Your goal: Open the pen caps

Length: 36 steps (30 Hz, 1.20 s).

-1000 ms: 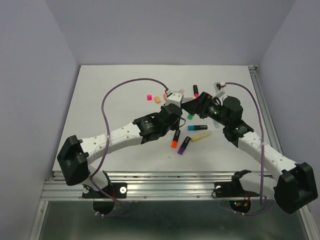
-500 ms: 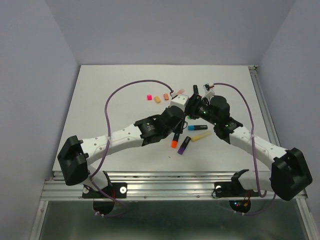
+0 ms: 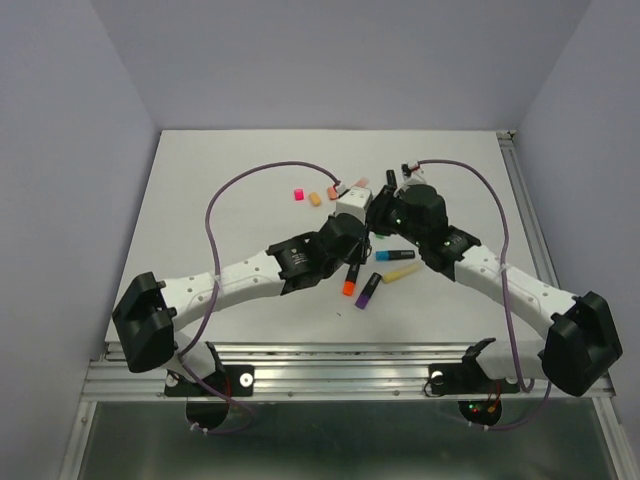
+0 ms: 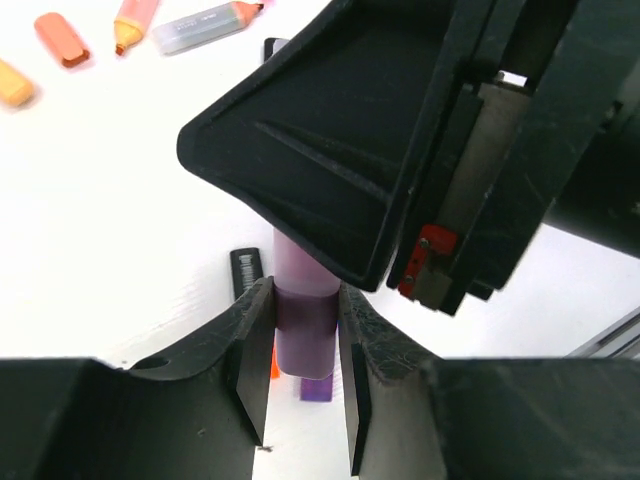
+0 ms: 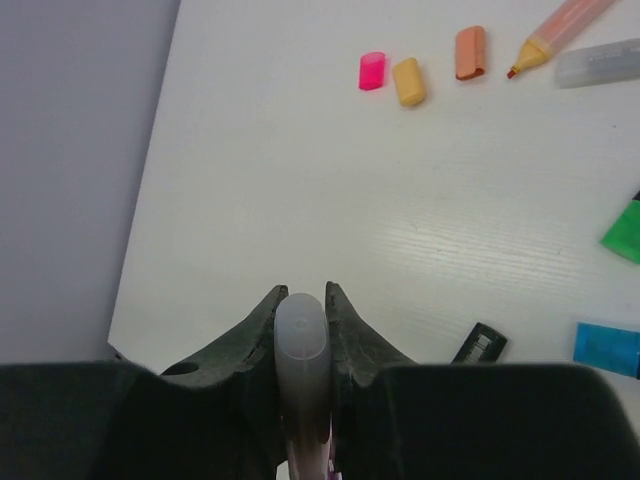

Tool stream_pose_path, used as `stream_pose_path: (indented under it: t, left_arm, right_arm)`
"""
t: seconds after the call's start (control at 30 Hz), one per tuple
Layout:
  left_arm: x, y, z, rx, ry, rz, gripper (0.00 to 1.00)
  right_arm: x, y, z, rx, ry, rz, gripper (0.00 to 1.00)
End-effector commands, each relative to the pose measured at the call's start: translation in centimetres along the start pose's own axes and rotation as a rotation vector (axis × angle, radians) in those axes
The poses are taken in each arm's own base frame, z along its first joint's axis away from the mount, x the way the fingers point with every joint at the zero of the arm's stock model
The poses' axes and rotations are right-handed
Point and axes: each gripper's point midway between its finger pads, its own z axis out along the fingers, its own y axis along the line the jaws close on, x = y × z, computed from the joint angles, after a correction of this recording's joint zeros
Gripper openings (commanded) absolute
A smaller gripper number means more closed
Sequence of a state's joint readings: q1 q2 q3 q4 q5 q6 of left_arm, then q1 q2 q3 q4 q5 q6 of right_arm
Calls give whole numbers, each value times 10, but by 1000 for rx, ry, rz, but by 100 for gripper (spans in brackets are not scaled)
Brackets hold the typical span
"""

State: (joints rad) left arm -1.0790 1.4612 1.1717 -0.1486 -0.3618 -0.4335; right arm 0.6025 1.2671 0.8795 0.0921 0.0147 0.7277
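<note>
A lilac pen (image 4: 303,325) is held off the table between both grippers, above the middle of the table. My left gripper (image 4: 305,290) is shut on its lower part. My right gripper (image 5: 302,292) is shut on its other end, a pale rounded tip (image 5: 302,335) poking out between the fingers. I cannot tell which end is the cap. From above, the left gripper (image 3: 362,208) and right gripper (image 3: 386,212) meet nose to nose and hide the pen. Three loose pen caps lie at the back left: pink (image 3: 298,194), orange (image 3: 315,199) and peach (image 3: 333,194).
Under and in front of the grippers lie black pens with orange (image 3: 350,278), purple (image 3: 368,290) and blue (image 3: 395,255) ends, plus a yellow pen (image 3: 398,272). An uncapped peach pen (image 5: 565,25) and a grey barrel (image 5: 600,62) lie further back. A green end (image 5: 625,232) shows at the right.
My right gripper moved left onto the pen held by the left gripper and went from open to shut on it. The left gripper kept its hold.
</note>
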Motion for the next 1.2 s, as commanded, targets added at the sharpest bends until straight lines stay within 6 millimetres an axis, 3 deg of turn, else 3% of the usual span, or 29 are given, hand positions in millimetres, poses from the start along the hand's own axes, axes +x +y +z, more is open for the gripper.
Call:
stream_pose_path:
  t: [0.0,0.03,0.07,0.13,0.2,0.23,0.3,0.43,0.53,0.57,0.67,0.7,0.83,0.87,0.9,0.93,0.97,1.03,1.07,1.13,1.17]
  left_arm:
    - [71,-1,-14,49,170,-37,0]
    - [100,7,-16,39,230,-33,0]
    - [114,0,-25,73,264,-64,0]
    - [144,-1,-37,90,329,-75,0]
    - [159,-24,-58,174,368,-90,0]
    - [161,-28,-62,178,374,-114,0]
    - [167,-32,-69,200,391,-128,0]
    - [168,-19,-70,142,379,-140,0]
    - [138,1,-60,22,291,-126,0]
    - [116,10,-52,-17,249,-145,0]
    - [75,44,-28,-133,171,-155,0]
    - [58,73,-12,-210,136,-173,0]
    - [2,122,20,-336,52,-198,0]
    - [-4,130,27,-353,52,-194,0]
    - [3,137,43,-360,94,-182,0]
    - [-18,149,50,-371,78,-189,0]
    - [-8,153,65,-374,124,-186,0]
    - [-29,164,79,-379,100,-186,0]
    - [-22,171,92,-395,125,-173,0]
    - [-21,185,100,-437,160,-163,0]
    - [-38,194,103,-463,138,-183,0]
  right_arm:
    - [-92,-21,4,191,-275,-49,1]
    - [-98,-31,10,206,-277,-45,1]
    - [-123,-40,9,232,-327,-38,1]
    - [-141,-62,16,336,-370,-55,1]
    - [-162,-86,16,425,-402,-67,1]
    - [-175,-83,17,419,-426,-66,1]
    - [-188,-98,20,450,-442,-63,1]
    - [-197,-103,28,436,-427,-72,1]
    - [-180,-104,39,392,-354,-107,1]
    - [-173,-105,42,377,-327,-119,1]
    - [-154,-107,47,335,-273,-129,1]
    - [-149,-111,47,342,-259,-131,1]
    - [-146,-118,46,374,-239,-169,1]
    - [-145,-122,48,385,-228,-179,1]
    - [-144,-127,49,396,-216,-188,1]
    - [-141,-130,51,394,-206,-192,1]
    - [-133,-141,59,399,-176,-205,1]
    - [-135,-151,68,376,-145,-192,1]
    - [-126,-161,80,361,-93,-183,1]
    - [-122,-185,88,380,-25,-154,1]
    - [-125,-189,93,382,-10,-145,1]
